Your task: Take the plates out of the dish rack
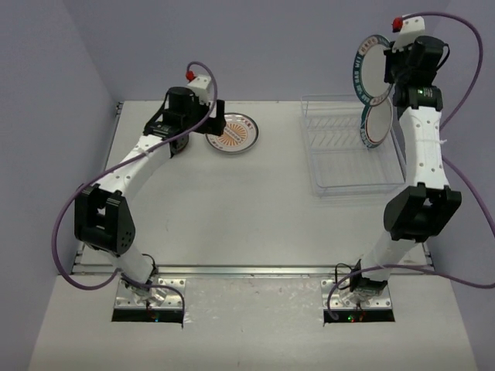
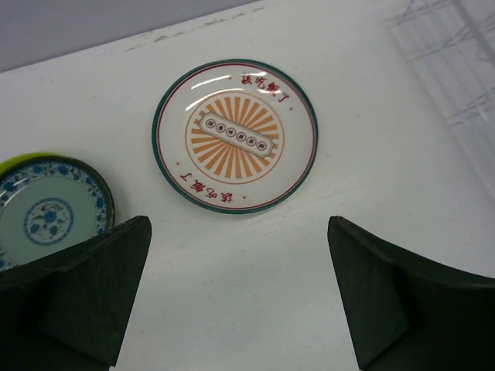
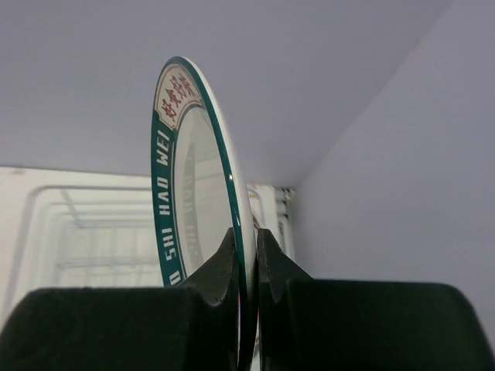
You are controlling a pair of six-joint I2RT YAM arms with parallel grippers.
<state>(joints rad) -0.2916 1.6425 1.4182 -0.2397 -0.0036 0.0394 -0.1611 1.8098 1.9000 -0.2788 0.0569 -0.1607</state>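
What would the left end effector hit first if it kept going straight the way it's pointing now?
Most likely the bare table, just short of the sunburst plate. The left end effector is open and angled down; the plate lies centred ahead, though depth is hard to judge.

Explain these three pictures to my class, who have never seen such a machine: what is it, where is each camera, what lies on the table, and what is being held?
Two white robot arms are bolted at a table's near edge. One picture looks down from above; the others come from cameras on each wrist. The dish rack stands on the table's right. The sunburst plate lies flat on the table, beside a blue-patterned plate resting on a green one. The left gripper hovers above with jaws wide open. The right gripper pinches the rim of a green-rimmed plate, held upright above the rack.
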